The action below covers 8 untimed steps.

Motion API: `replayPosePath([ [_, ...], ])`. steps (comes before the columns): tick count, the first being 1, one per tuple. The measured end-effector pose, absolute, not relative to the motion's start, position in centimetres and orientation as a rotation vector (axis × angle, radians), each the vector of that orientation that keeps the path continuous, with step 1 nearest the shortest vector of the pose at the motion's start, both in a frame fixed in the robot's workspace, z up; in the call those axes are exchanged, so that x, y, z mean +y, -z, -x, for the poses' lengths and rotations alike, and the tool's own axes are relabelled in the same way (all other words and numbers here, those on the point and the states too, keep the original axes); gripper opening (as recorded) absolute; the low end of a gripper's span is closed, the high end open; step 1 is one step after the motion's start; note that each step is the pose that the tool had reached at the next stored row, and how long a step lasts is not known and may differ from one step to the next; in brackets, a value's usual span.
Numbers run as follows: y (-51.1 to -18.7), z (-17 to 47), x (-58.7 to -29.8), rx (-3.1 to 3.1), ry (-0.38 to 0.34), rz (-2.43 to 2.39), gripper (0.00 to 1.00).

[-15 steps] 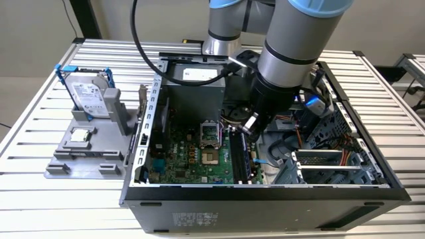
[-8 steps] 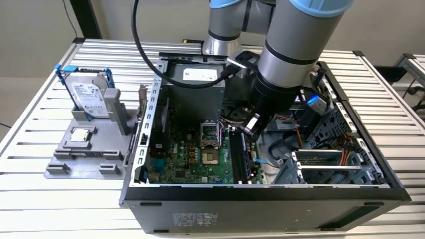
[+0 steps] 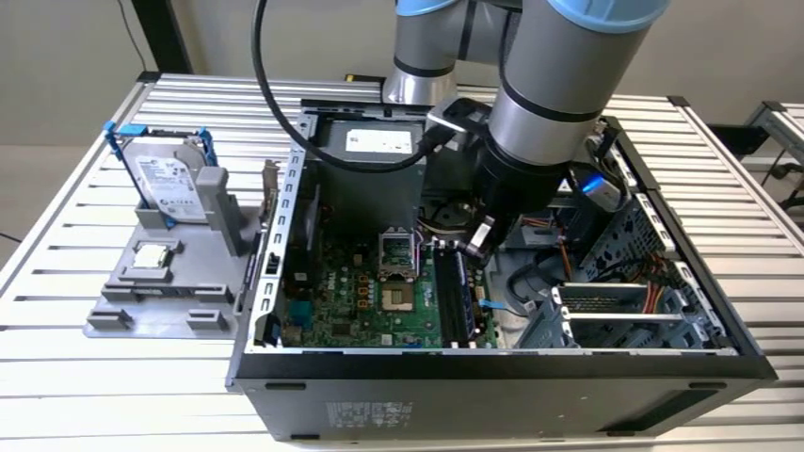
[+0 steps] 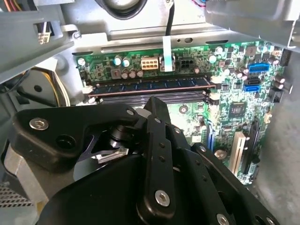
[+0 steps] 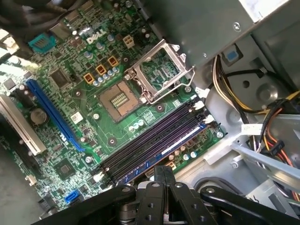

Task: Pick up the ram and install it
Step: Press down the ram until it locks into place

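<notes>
The ram (image 4: 150,86) is a dark blue-green stick with a row of chips. It stands in the memory slot farthest from the processor socket, on the green motherboard (image 5: 70,70) inside the open computer case (image 3: 503,367). The ram (image 5: 154,158) also shows in the first wrist view, and in the exterior view as a dark strip (image 3: 475,297). My gripper (image 3: 475,247) hangs just above the middle of that slot, inside the case. In both wrist views its black fingers (image 4: 157,104) are pressed together with nothing between them, the tip (image 5: 161,172) close over the stick.
The open processor socket (image 5: 119,98) and its raised metal frame (image 5: 161,70) lie beside the slots. Cables (image 5: 272,126) and a drive cage crowd the case's far side. At the exterior view's left, a grey holder (image 3: 126,311) carries a hard drive (image 3: 164,179) and a silver chip (image 3: 151,254).
</notes>
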State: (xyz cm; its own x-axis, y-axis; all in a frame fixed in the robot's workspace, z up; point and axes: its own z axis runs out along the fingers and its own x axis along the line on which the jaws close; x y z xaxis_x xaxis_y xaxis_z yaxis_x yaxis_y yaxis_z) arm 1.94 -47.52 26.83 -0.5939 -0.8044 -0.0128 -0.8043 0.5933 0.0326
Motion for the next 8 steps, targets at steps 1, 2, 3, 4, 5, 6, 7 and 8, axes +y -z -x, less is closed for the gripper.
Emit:
replayPosePath([
  [1,-26.83,-1.94,-47.51,-2.795,0.055,-1.427,0.00],
  [2,-26.83,-1.95,-47.51,-2.788,0.055,-1.439,0.00],
  [3,-26.83,-1.95,-47.51,-2.781,0.055,-1.453,0.00],
  [4,-26.83,-1.96,-47.51,-2.774,0.055,-1.466,0.00],
  [5,-26.83,-1.96,-47.51,-2.767,0.054,-1.479,0.00],
  [6,-26.83,-1.96,-47.51,-2.760,0.054,-1.492,0.00],
  [7,-26.83,-1.97,-47.51,-2.752,0.054,-1.505,0.00],
  [8,-26.84,-1.97,-47.51,-2.744,0.054,-1.520,0.00],
])
